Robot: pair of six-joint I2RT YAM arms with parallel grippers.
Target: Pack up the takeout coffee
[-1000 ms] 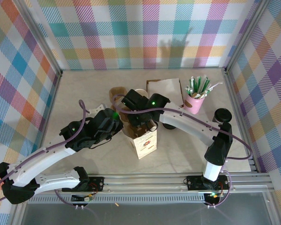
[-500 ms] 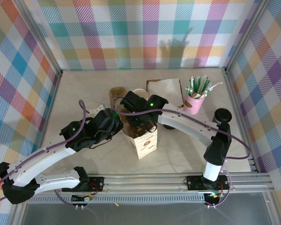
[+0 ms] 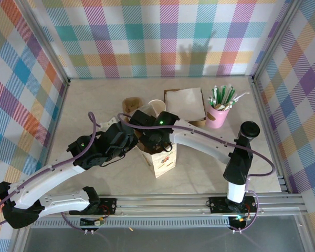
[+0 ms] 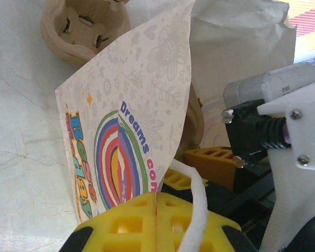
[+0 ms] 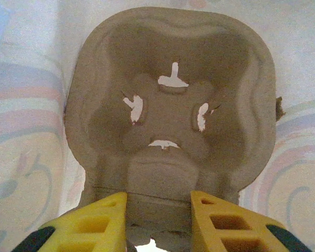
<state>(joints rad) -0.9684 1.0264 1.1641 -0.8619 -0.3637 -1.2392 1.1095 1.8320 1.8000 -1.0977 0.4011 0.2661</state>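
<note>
We see the bag (image 3: 163, 160) standing upright on the table (image 3: 94, 100), just in front of both arms, its printed side facing the near edge. The left gripper (image 4: 156, 212) is closed on the bag's left wall. In the left wrist view its yellow fingers (image 4: 126, 226) meet, and the paper rises straight out of the seam between them. A white strip (image 4: 195, 210) curls past the same fingers.

The right gripper (image 5: 158, 210) reaches down into the bag's mouth. Its jaws are clamped on the near edge of a carrier (image 5: 170, 115), which sits between the two yellow fingers with the bag's pale printed walls close on either side. The carrier's cup pocket faces the right wrist camera, with small slits cut around its centre.

Behind the bag, a second carrier (image 3: 131, 104) lies on the table. Just right of it stands a lidless cup (image 3: 157, 107), and beside that is a white napkin stack (image 3: 185, 100) in a brown box. Farther right a pink cup (image 3: 218, 116) holds green-and-white straws.

A round black lid (image 3: 250, 128) shows near the right wall, by the right arm's elbow. We cannot tell whether it caps a cup or tops a stack, so we cannot tell where the coffee stands.
</note>
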